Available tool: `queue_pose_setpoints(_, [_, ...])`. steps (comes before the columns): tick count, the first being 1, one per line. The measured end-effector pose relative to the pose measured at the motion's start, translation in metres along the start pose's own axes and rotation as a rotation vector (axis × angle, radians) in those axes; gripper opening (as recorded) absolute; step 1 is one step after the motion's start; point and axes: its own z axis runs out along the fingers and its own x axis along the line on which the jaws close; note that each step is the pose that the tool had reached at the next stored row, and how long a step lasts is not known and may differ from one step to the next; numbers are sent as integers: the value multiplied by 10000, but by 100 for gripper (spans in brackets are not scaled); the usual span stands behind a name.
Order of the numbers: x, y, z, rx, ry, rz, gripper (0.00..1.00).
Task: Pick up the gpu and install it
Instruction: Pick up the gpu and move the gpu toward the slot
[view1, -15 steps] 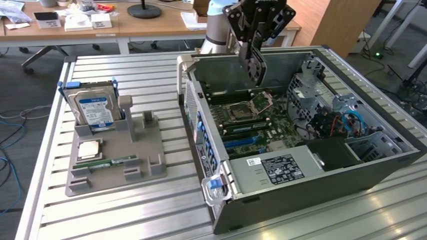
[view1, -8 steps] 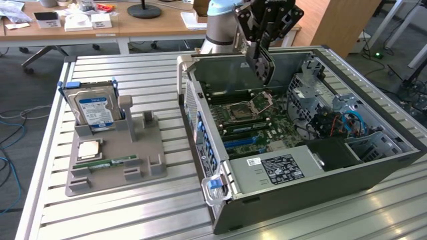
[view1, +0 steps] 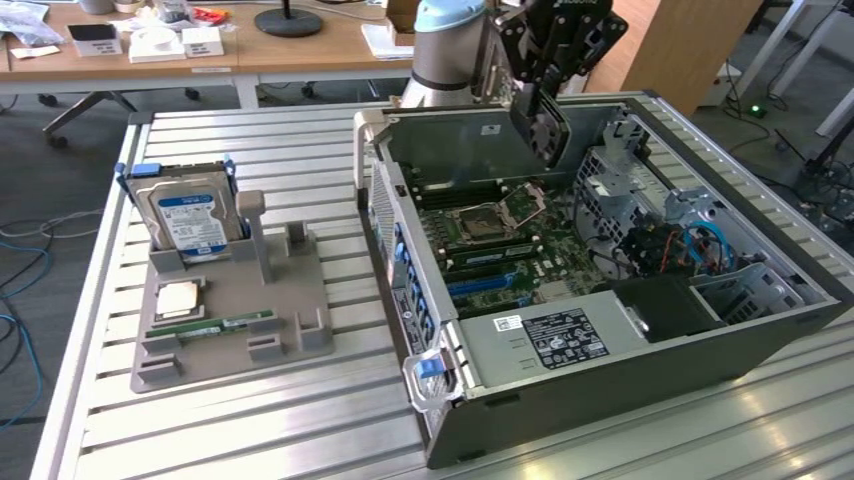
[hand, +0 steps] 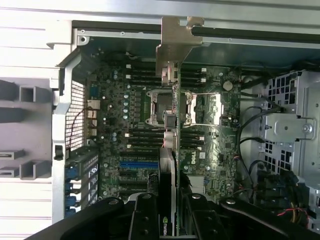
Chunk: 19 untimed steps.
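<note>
Wrist view looked straight down along the gpu (hand: 172, 125), seen edge-on with its pale bracket over the motherboard (hand: 115, 115) inside the open computer case (view1: 641, 370). By my reading the pick-up was done and the install step was in hand: the card hung clear of the board and was not seated in any slot. In the exterior view it stood upright in the upper middle of the frame, beneath the gripper (view1: 541, 95) and above the far end of the case.

The fingers (hand: 145, 215) were drawn in narrow, pinching the card's flat faces, one dark finger on each side.

Seating it would, I judge, call for alignment first. The card appeared to run crosswise to the blue slot (hand: 137, 164), so its connector edge would need to lie along a slot, bracket toward the case wall, before a straight, even press. At the exterior view's left, the grey holder (view1: 300, 300) carried the hard drive (view1: 191, 215).
</note>
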Motion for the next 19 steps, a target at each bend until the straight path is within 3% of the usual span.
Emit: queue_pose_setpoints(19, [-495,-5,13,0,0,1,26])
